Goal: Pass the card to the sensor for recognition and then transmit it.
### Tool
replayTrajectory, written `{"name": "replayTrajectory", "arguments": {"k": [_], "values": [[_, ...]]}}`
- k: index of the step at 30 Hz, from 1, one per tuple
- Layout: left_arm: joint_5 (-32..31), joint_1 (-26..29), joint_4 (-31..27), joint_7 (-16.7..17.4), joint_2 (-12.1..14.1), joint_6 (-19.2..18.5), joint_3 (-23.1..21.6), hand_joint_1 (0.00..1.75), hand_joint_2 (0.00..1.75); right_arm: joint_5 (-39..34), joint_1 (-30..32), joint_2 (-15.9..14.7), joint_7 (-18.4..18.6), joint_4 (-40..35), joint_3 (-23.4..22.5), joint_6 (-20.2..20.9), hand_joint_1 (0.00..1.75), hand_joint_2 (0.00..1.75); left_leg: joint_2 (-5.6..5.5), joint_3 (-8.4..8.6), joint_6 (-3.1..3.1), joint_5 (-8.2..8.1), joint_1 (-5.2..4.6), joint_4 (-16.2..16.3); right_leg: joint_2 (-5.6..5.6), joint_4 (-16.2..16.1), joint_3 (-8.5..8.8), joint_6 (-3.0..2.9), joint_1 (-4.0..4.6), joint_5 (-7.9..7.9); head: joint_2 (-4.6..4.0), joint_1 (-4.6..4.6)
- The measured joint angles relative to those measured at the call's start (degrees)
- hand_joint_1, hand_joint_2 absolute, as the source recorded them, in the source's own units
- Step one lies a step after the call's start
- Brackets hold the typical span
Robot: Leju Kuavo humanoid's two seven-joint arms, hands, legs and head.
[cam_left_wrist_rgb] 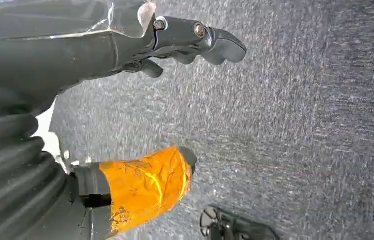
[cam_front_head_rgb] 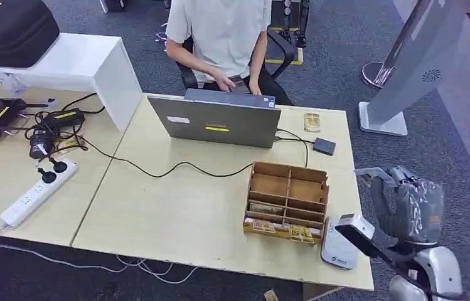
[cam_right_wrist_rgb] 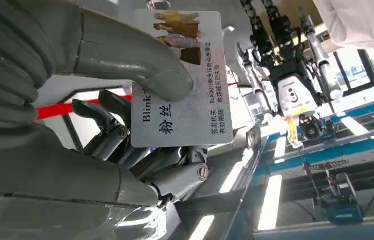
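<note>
Gripping a card (cam_right_wrist_rgb: 182, 80) between its thick grey thumb (cam_right_wrist_rgb: 140, 60) and darker fingers (cam_right_wrist_rgb: 120, 132), the right hand (cam_front_head_rgb: 401, 200) is raised beyond the right edge of the table (cam_front_head_rgb: 176, 213), off past the corner where the sensor (cam_front_head_rgb: 339, 248) lies. In the right wrist view the card's printed face shows plainly, with a picture of figures at one end and lines of text along the rest, the thumb pressed across its middle. In the head view the card is only a pale sliver at the upper side of the hand. The sensor is a flat white pad with a small blue mark, lying on the table's near right corner just beside a wooden compartment box (cam_front_head_rgb: 287, 200) that holds several cards in its front slots. The left hand (cam_left_wrist_rgb: 140, 125) is seen in its own wrist view above grey carpet (cam_left_wrist_rgb: 299, 125), its dark fingers (cam_left_wrist_rgb: 199, 42) apart from an orange-taped thumb (cam_left_wrist_rgb: 147, 185), with nothing between them. Farther back on the table stand an open laptop (cam_front_head_rgb: 219, 119), with a person in a white shirt (cam_front_head_rgb: 219, 31) seated behind it, and a small dark device (cam_front_head_rgb: 324, 146) beside it. A white power strip (cam_front_head_rgb: 37, 191) lies on the left part of the table among black cables.
</note>
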Motion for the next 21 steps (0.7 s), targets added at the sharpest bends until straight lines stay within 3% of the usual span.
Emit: {"name": "replayTrajectory", "arguments": {"k": [5,14,21], "values": [[0.31,-0.20,0.02,-0.07,-0.26,0.39,1.18,0.00,1.75,-1.75,5.01,1.03,-1.31,-1.86,-2.93,-0.22,1.75,1.75,0.17,0.04,0.00,-0.01,0.00,0.00,0.22,0.01,-0.05,-0.03,0.00,0.02,0.00,-0.04],[-0.19,-0.23,0.02,-0.07,-0.35,0.68,1.84,0.00,1.75,-1.15,7.64,2.12,-1.64,-2.25,-4.15,-0.31,1.75,1.75,0.19,0.07,-0.01,0.00,0.00,0.00,0.22,0.02,-0.04,-0.03,0.00,0.03,0.00,-0.04],[-1.09,-0.39,0.02,-0.07,-0.61,0.68,1.84,0.00,1.75,1.82,7.20,3.32,-1.00,4.75,-4.10,-2.80,1.75,1.75,0.20,0.05,-0.01,0.00,0.01,0.00,0.22,0.02,-0.04,-0.03,0.00,0.02,0.00,-0.04]]}}
